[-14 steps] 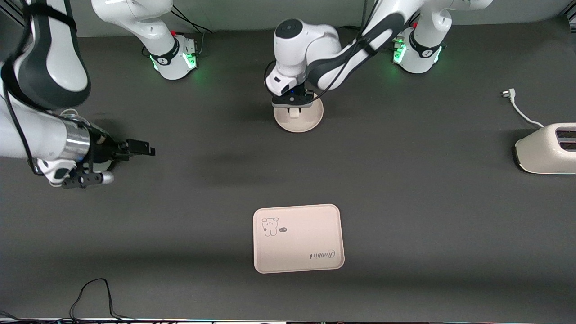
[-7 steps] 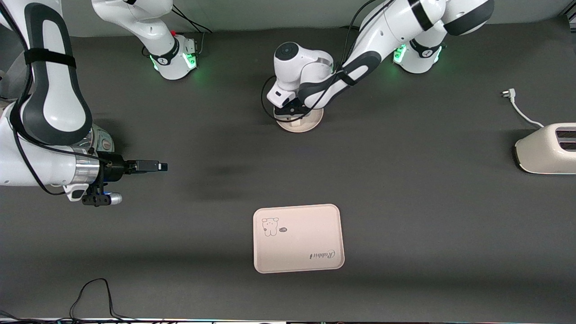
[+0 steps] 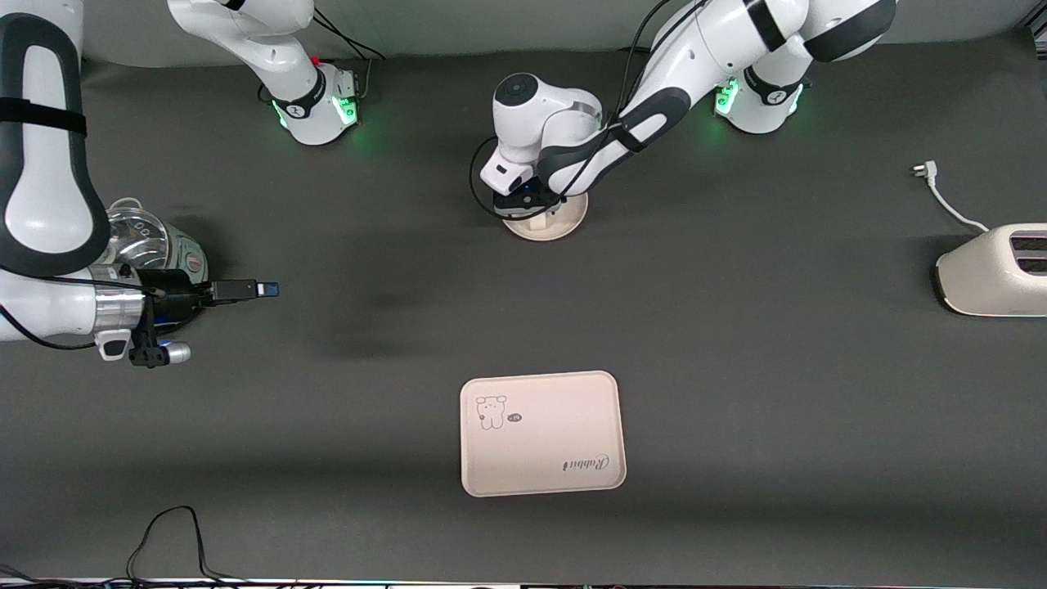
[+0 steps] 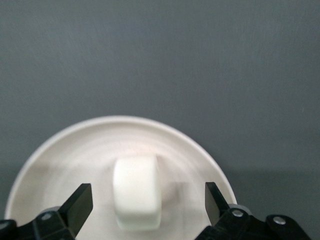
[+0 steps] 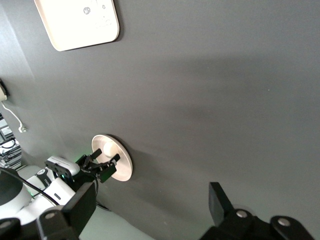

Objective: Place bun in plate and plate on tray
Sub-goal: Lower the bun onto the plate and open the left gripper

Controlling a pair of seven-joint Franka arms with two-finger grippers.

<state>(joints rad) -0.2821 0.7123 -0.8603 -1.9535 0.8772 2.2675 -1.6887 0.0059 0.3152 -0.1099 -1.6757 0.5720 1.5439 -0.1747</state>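
Observation:
The bun point(image 4: 136, 192) lies on the round cream plate point(image 4: 120, 125), which stands on the table near the robots' bases point(image 3: 567, 224). My left gripper point(image 3: 532, 209) hangs low over the plate. In the left wrist view it point(image 4: 147, 194) is open, one finger on each side of the bun, neither touching it. The tray point(image 3: 544, 433) with the animal drawing lies nearer to the front camera than the plate, with nothing on it. My right gripper point(image 3: 266, 289) is open and empty over bare table at the right arm's end. In the right wrist view point(image 5: 150, 195) it shows the plate point(image 5: 120, 157) and the tray point(image 5: 80, 22) far off.
A white toaster point(image 3: 994, 270) stands at the left arm's end of the table, its cord and plug point(image 3: 928, 172) beside it. A clear glass-like pot point(image 3: 155, 237) sits under the right arm. A black cable point(image 3: 172, 532) loops near the table's front edge.
My left hand has sunk lower over the plate, covering more of it. My right gripper swung out toward the table's middle, then drew back a little.

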